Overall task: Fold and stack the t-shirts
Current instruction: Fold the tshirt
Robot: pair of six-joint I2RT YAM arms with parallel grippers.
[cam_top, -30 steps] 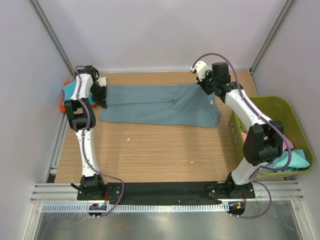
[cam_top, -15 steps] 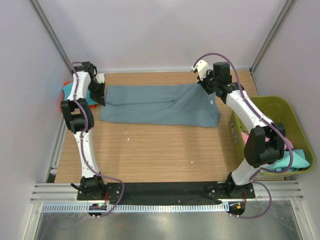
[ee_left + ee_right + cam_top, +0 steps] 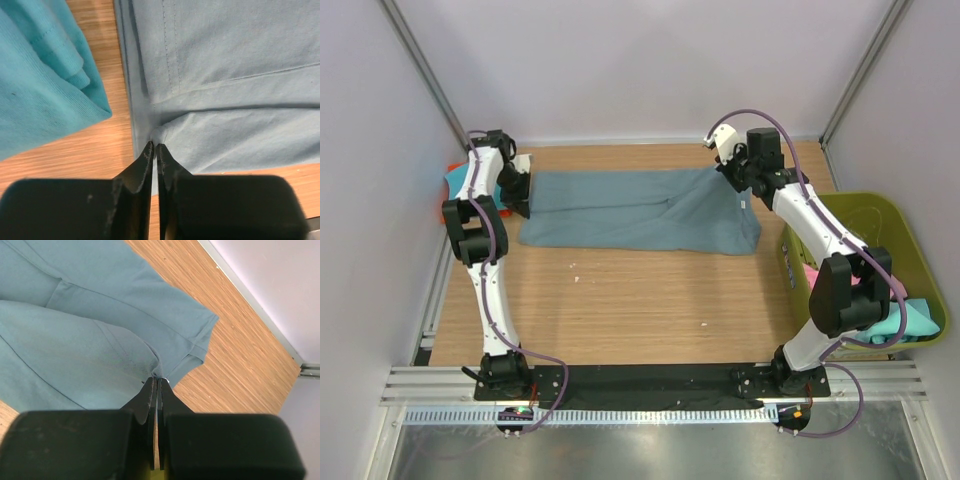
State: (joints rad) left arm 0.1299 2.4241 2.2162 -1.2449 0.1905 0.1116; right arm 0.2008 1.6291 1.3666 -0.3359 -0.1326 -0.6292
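- A folded turquoise shirt (image 3: pixel 35 85) lies at the far left edge of the table (image 3: pixel 620 300), close to the left wall.
- It sits just beside the left end of the big blue-grey shirt (image 3: pixel 630 210). A thin strip of wood shows between the two.
- The left hand (image 3: pixel 154 146) is down at the left edge of the blue-grey shirt. Its two fingers are almost together, with only a thin slit between them. The cloth puckers up right at the tips, so the hand is pinching the edge of the shirt.
- The blue-grey shirt lies across the far part of the table, its right part held up by the right hand, stretched long from left to right. It is folded over on itself, and a fold line runs along it.
- A small white label (image 3: pixel 745 205) shows near the right end of the shirt.
- The right hand (image 3: pixel 157 380) is at the far right part of the blue-grey shirt, near a sleeve. Its fingers are pressed narrow. The cloth bunches into the tips, so it is pinching the shirt too.
- An olive-green basket (image 3: pixel 875 215) stands at the right side of the table, just beside the right arm.
- Inside the basket lie a loose turquoise cloth (image 3: pixel 915 320) and a bit of pink cloth (image 3: pixel 893 290). The right arm hides part of them.
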